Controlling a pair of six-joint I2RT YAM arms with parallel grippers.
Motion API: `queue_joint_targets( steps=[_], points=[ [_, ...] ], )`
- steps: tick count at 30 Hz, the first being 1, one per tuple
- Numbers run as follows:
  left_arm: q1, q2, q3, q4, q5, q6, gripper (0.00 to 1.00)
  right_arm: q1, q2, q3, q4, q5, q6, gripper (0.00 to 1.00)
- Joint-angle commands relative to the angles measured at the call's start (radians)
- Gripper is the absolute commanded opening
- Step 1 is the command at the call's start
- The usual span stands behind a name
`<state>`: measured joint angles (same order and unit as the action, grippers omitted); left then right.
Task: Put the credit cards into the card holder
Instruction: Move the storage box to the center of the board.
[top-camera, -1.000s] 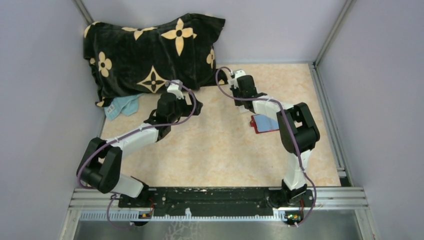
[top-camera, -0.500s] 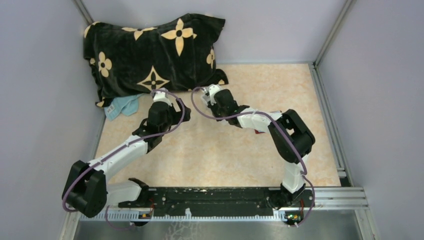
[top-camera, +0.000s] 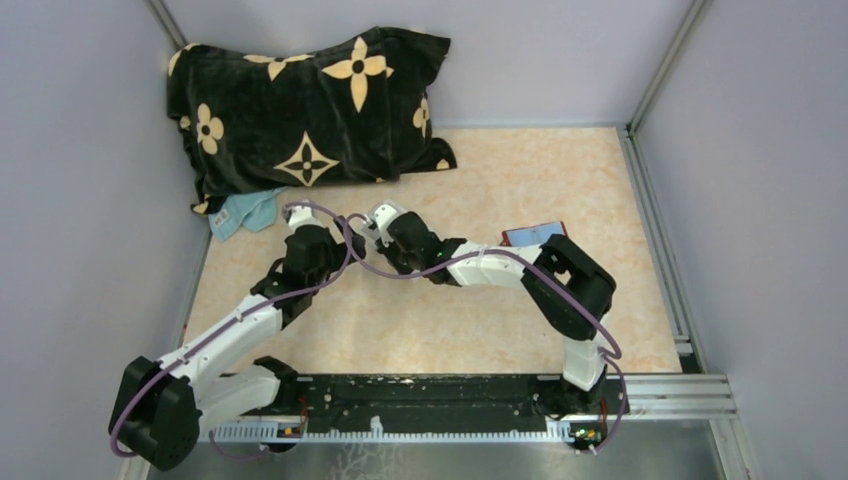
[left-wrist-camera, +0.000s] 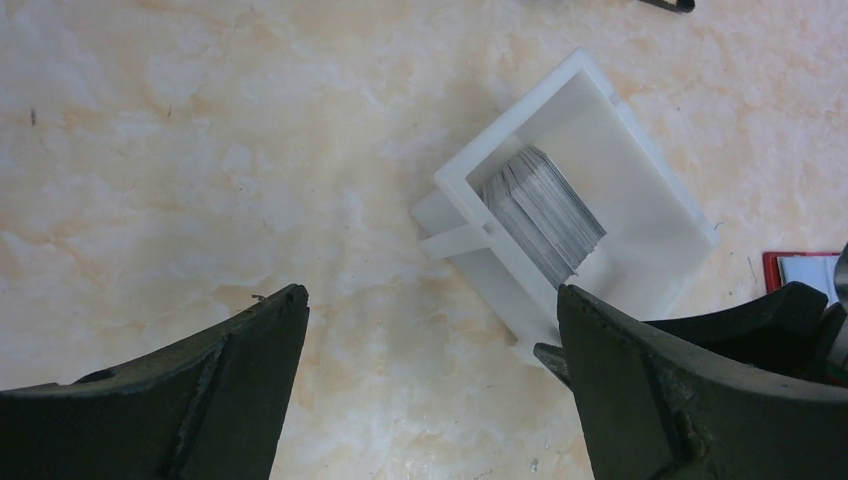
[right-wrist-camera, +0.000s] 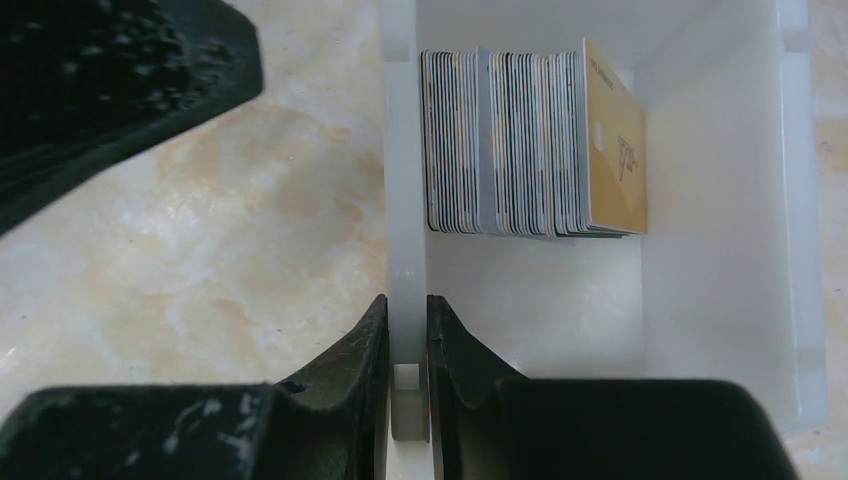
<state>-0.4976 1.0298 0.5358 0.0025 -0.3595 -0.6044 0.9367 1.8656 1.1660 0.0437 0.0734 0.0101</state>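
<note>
A stack of credit cards (right-wrist-camera: 530, 140) stands on edge in a small white tray (right-wrist-camera: 405, 200), with a tan card at the stack's right end. My right gripper (right-wrist-camera: 407, 330) is shut on the tray's left wall, one finger inside and one outside. In the left wrist view the same tray (left-wrist-camera: 650, 200) and cards (left-wrist-camera: 545, 210) lie just beyond my left gripper (left-wrist-camera: 430, 295), which is wide open over bare table. The red card holder (top-camera: 535, 235) lies right of centre behind the right arm, a light card on it; its corner (left-wrist-camera: 805, 270) shows in the left wrist view.
A black pillow with tan flowers (top-camera: 310, 110) fills the back left, and a light blue cloth (top-camera: 245, 212) lies at its front edge. Grey walls close in the marbled table (top-camera: 440, 320). A metal rail (top-camera: 660, 240) runs along the right side.
Both arms have swung toward the near left. The right gripper carried the white tray from the back middle to the table's centre-left, uncovering the red holder. The left gripper stayed open.
</note>
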Motion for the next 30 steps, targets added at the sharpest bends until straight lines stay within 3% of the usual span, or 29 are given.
queue_joint_targets(
  steps=[1,6,9,12,15,20,27,30],
  points=[
    [-0.005,-0.039,-0.043,0.043,0.007,-0.018,0.99,0.034,-0.040,0.024,0.036,-0.001,0.023,0.06],
    [-0.004,-0.073,-0.046,0.024,0.064,-0.121,0.99,0.036,-0.066,0.020,0.028,-0.008,0.024,0.17],
    [-0.003,-0.172,-0.160,0.197,0.126,-0.090,0.95,0.038,-0.086,0.018,0.013,-0.003,0.019,0.27],
    [-0.003,-0.200,-0.151,0.126,0.083,-0.086,0.93,0.037,-0.118,0.008,0.007,0.006,0.012,0.37],
    [-0.003,-0.171,-0.091,-0.018,0.030,-0.101,0.81,0.038,-0.146,0.010,-0.004,0.016,-0.004,0.44],
    [-0.004,-0.135,-0.073,-0.102,0.007,-0.143,0.75,0.036,-0.163,0.045,-0.023,0.020,-0.032,0.50],
    [-0.005,-0.123,-0.113,-0.092,0.027,-0.162,0.57,-0.035,-0.128,0.114,-0.022,-0.060,-0.036,0.50],
    [-0.006,-0.109,-0.120,-0.084,0.037,-0.161,0.54,-0.079,-0.106,0.145,-0.012,-0.112,-0.026,0.51]
  ],
)
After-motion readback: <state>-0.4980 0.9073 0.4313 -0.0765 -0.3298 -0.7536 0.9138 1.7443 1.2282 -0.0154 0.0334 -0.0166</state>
